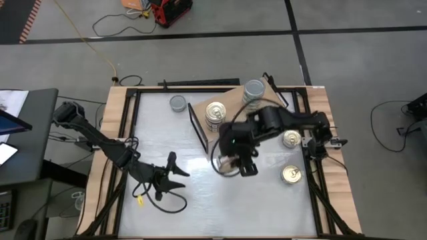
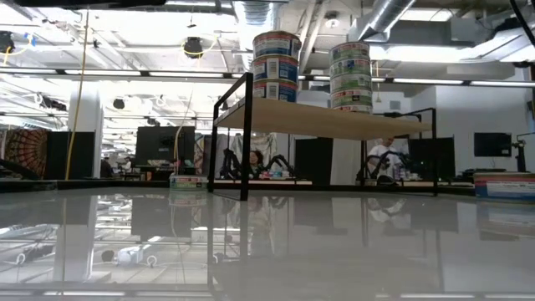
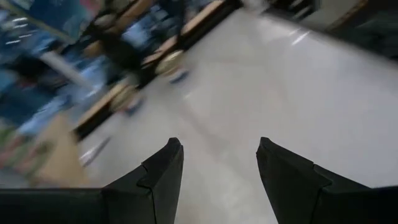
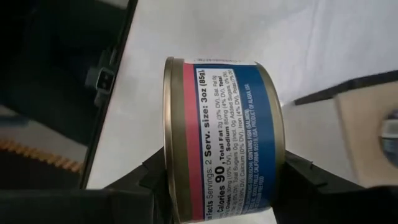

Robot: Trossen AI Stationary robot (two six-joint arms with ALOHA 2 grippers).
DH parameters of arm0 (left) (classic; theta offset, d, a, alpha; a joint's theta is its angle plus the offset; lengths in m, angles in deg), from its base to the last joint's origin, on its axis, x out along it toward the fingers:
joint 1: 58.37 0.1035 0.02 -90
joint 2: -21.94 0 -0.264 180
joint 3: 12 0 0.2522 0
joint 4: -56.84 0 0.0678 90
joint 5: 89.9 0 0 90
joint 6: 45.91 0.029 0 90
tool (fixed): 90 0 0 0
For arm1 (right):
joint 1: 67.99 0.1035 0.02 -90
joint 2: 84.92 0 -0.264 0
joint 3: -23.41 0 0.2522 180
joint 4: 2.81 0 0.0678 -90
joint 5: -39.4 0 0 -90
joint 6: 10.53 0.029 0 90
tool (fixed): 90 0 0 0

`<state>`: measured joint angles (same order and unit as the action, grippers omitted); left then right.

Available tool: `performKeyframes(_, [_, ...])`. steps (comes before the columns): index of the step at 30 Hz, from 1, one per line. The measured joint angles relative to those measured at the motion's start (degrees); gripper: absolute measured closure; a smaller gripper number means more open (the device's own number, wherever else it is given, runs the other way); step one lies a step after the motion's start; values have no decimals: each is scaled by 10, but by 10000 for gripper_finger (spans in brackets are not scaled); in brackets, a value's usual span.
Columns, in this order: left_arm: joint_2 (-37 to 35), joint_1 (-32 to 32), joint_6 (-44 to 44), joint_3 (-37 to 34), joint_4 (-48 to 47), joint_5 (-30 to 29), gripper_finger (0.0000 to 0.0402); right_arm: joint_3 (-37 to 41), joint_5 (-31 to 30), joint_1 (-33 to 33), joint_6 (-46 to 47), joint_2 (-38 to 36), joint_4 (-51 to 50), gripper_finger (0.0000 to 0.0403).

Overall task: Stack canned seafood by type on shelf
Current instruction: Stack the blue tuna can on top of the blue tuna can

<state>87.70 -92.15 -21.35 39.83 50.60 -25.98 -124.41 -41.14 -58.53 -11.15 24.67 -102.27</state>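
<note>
Two tin stacks [image 2: 277, 65] on shelf [image 2: 334, 122]; right gripper [image 4: 217, 180] grips tin [image 4: 224, 140].

You have open white tabletop [image 1: 167, 143] across the left and middle, with only the left gripper [image 1: 175, 175] held above it, its fingers apart and nothing between them. The shelf [image 1: 230, 107] blocks the far right part of the table; two stacks of tins, one gold-topped [image 1: 215, 113] and one grey-topped [image 1: 253, 90], take up room on its board. A lone grey tin [image 1: 177, 103] stands just left of the shelf. The right gripper [image 1: 235, 165], clamped on a tin [image 4: 224, 137], fills the space in front of the shelf. Two loose tins [image 1: 291, 139] [image 1: 291, 175] crowd the right edge beside it.
</note>
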Motion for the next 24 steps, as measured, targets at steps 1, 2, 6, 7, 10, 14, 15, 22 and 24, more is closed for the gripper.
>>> performKeyframes(1, [0,6,7,0,1,-15,207,1,0,-11,2,-6,2,188])
performKeyframes(2, [0,11,14,0,1,-35,207,1,2,-22,6,-12,6,188])
performKeyframes(6, [0,33,46,0,2,-113,207,1,22,-73,21,-33,21,188])
performKeyframes(7, [0,39,58,0,2,-127,207,1,27,-87,21,-37,24,188])
performKeyframes(10, [0,62,105,0,14,-153,207,1,44,-128,21,-48,38,188])
performKeyframes(14, [0,98,196,0,86,-177,207,1,101,-183,22,-54,76,188])
performKeyframes(15, [0,105,227,0,110,-181,207,1,126,-197,24,-54,86,188])
performKeyframes(22, [0,134,538,0,280,-152,207,1,282,-260,104,-54,94,185])
performKeyframes(24, [0,136,616,0,313,-120,207,1,295,-267,117,-54,93,185])
